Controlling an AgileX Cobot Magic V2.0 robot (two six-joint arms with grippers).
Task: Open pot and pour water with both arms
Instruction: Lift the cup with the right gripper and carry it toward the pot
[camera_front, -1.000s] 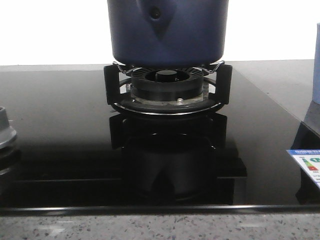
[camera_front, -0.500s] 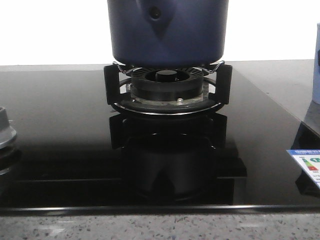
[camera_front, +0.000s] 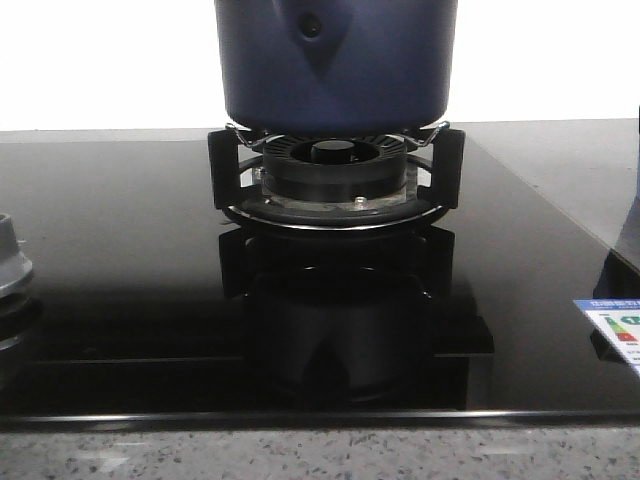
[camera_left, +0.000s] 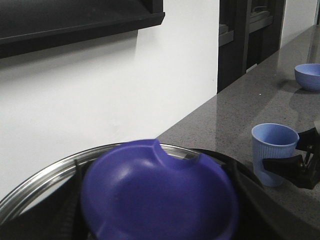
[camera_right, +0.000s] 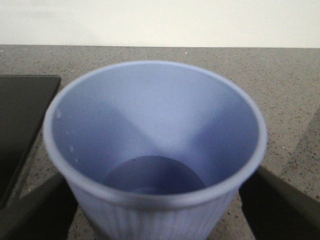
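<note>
The dark navy pot (camera_front: 335, 70) stands on the gas burner (camera_front: 335, 170); its top is cut off in the front view. In the left wrist view its lid shows a steel rim (camera_left: 40, 185) and a dished purple-blue knob (camera_left: 157, 195). My left gripper (camera_left: 157, 205) has a dark finger pressed against each side of that knob. A light-blue ribbed cup (camera_right: 155, 130) sits between the fingers of my right gripper (camera_right: 155, 215), which is shut on it. The left wrist view shows the same cup (camera_left: 272, 150) beside the pot, with the right gripper's black fingers (camera_left: 295, 167) on it.
The black glass hob (camera_front: 120, 250) carries an energy label (camera_front: 615, 325) at its right edge and a grey control knob (camera_front: 10, 260) at its left. A blue bowl (camera_left: 307, 75) rests farther along the speckled grey counter (camera_left: 240, 110). A white wall runs behind.
In the front view the light-blue cup at the right edge has slid rightward and is almost out of frame. The pot has not moved.
</note>
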